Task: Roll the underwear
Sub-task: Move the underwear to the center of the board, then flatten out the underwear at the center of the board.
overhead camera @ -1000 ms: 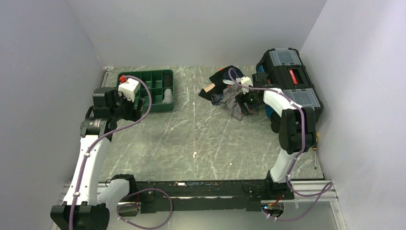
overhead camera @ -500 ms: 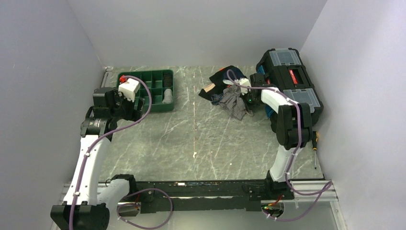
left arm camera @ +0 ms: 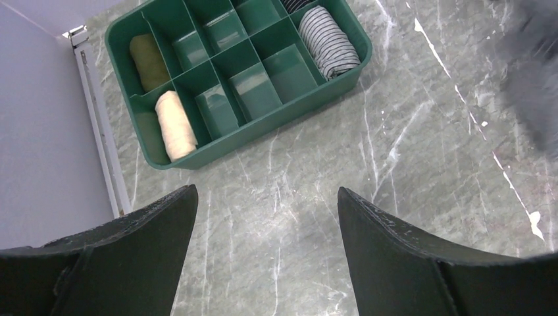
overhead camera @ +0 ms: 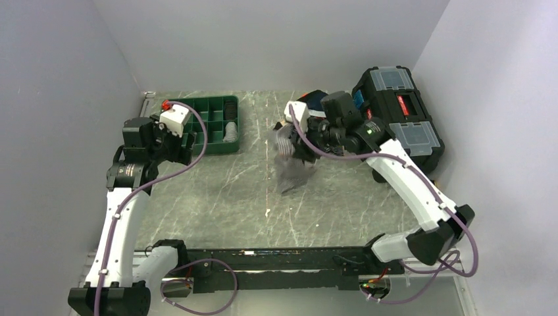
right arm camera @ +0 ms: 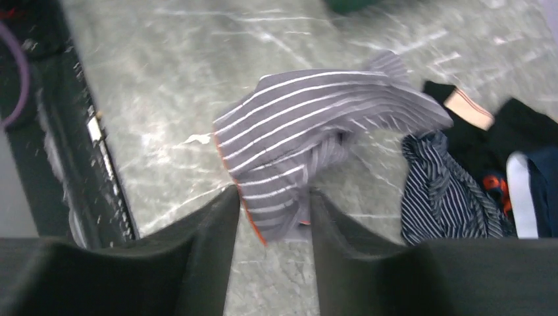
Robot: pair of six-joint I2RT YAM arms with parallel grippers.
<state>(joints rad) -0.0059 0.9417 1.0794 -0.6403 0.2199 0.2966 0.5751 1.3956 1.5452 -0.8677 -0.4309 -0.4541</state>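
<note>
The underwear [right arm camera: 309, 125] is grey cloth with thin white stripes and an orange edge. It is coming loose from the opening fingers of my right gripper [right arm camera: 273, 194]. In the top view it is a blurred grey shape [overhead camera: 289, 172] under the right gripper [overhead camera: 299, 141], above the middle of the table. It also shows as a grey blur at the upper right of the left wrist view [left arm camera: 533, 85]. My left gripper [left arm camera: 266, 191] is open and empty, above bare table in front of the green tray [left arm camera: 263, 118]; it also shows in the top view [overhead camera: 187, 141].
A pile stays at the back right: a navy striped garment [right arm camera: 447, 191] and black and navy garments [right arm camera: 520, 125]. The tray [overhead camera: 210, 150] holds a striped roll [left arm camera: 326, 41], a cream roll [left arm camera: 176, 125] and an olive roll [left arm camera: 148, 60]. A black toolbox [overhead camera: 398, 112] stands at the right.
My right arm has swung left and forward from the pile, carrying the underwear out over the middle of the table. The left arm has barely moved.
</note>
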